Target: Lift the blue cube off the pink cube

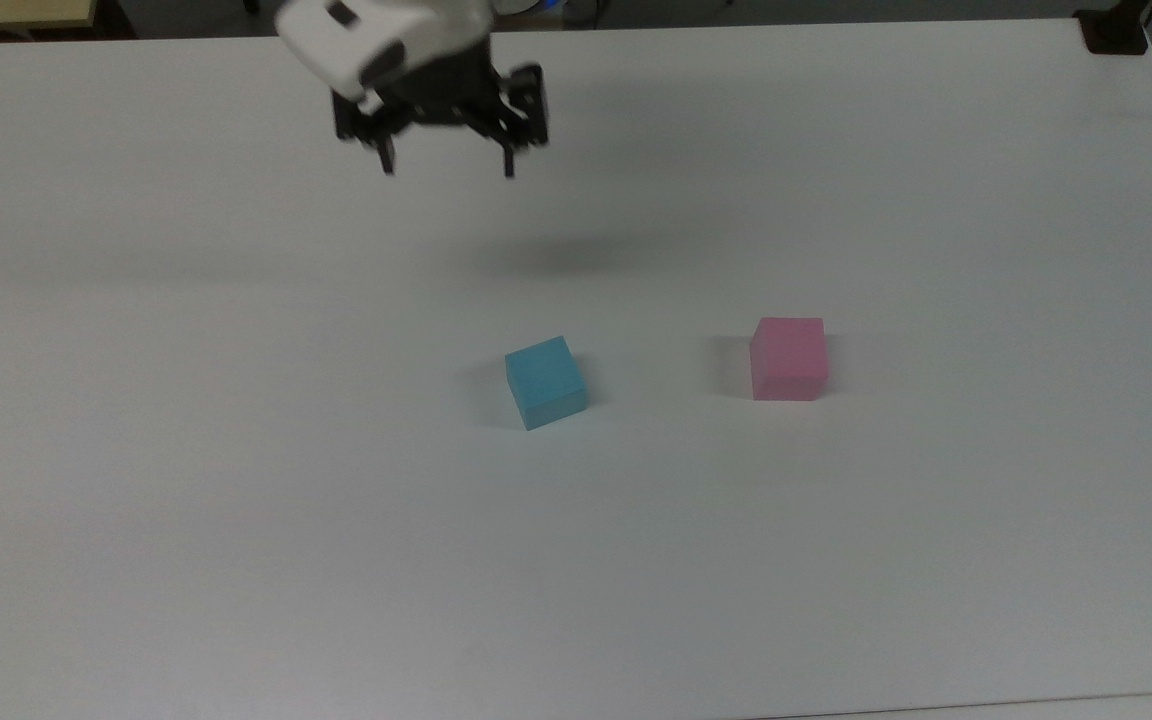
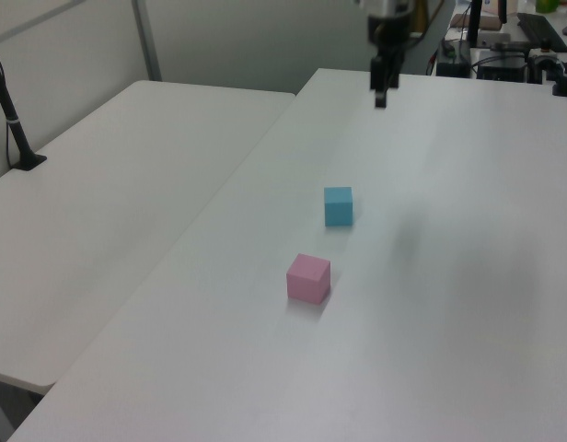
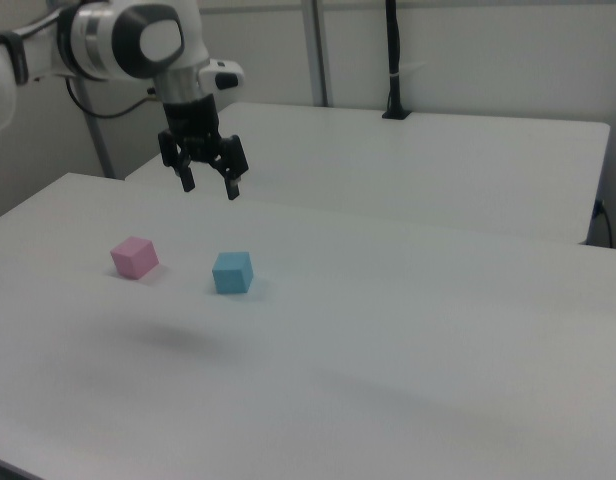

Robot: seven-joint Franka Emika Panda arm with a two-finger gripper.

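Note:
The blue cube (image 1: 545,382) (image 2: 338,205) (image 3: 232,272) rests on the white table, slightly turned, a short way to the top view's left of the pink cube (image 1: 788,358) (image 2: 308,278) (image 3: 134,257). The two cubes stand apart, both flat on the table. My gripper (image 1: 447,167) (image 2: 381,97) (image 3: 209,186) hangs high in the air, far up from the blue cube toward the top view's upper left. Its fingers are spread open with nothing between them.
A second white table (image 2: 109,175) (image 3: 438,170) adjoins this one. A black post (image 2: 12,129) (image 3: 393,60) stands on it. A dark object (image 1: 1114,30) sits at the top view's upper right corner of the table.

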